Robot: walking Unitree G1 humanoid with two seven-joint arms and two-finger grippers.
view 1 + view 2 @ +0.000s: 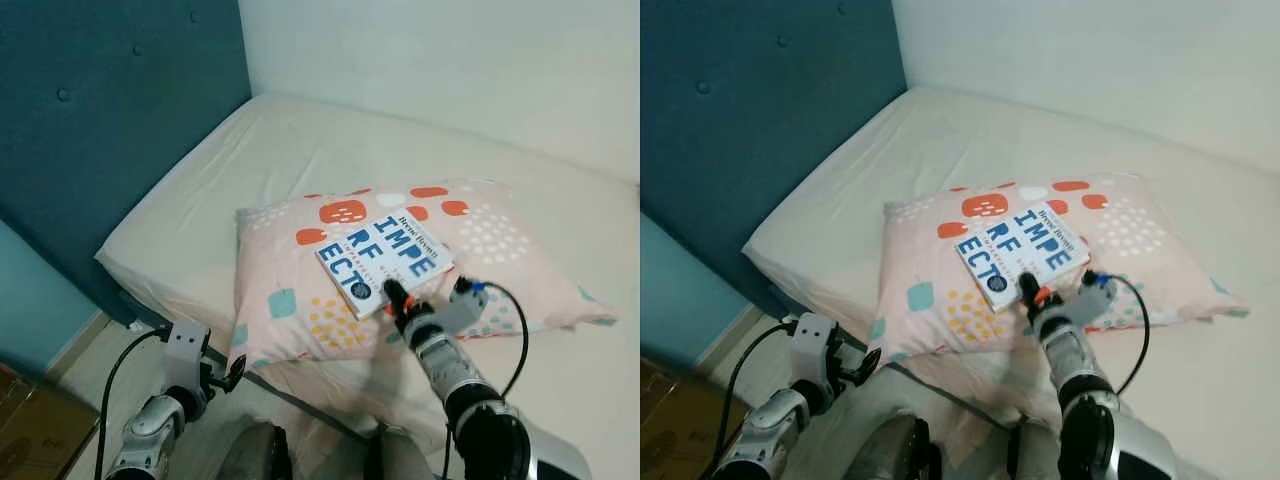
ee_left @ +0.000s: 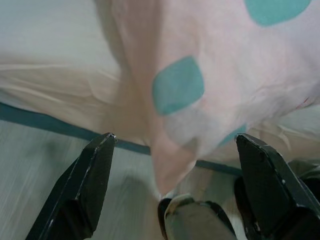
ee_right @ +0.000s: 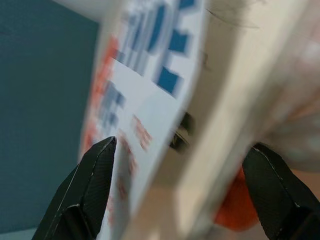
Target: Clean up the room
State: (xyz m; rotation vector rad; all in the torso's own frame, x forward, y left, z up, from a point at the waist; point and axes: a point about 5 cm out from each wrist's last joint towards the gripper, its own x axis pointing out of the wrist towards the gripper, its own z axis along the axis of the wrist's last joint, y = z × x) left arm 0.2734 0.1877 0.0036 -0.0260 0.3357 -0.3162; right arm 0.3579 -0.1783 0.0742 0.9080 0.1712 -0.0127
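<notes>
A book (image 1: 384, 262) with a white cover and large blue lettering is found lying flat on a pillow (image 1: 300, 300), around the pillow's middle. The pillow, pale pink with orange, teal and yellow patches, rests on the bed (image 1: 230, 190), its near left corner overhanging the bed's edge. A dark blue headboard (image 1: 110, 120) stands to the left of the pillow, and a plain wall is seen beyond it.

The right gripper (image 1: 397, 300) is placed at the book's near edge. In the right wrist view its fingers (image 3: 90, 190) are spread wide, one to each side of the book's thickness, with the cover and page block between them; no closure on the book is yet seen. The left gripper (image 2: 175, 165) is held low beside the bed, below the pillow's overhanging corner, jaws wide, with that corner hanging between the fingers and nothing held.

The step in hand is judged to be the taking of the book off the pillow, as part of tidying the bed. The next move is judged to call for the right jaws to be closed firmly across the book's edge before any lift is made. A risk is noted: the soft pillow may yield, and a thin grip may let the book tip or slip.
</notes>
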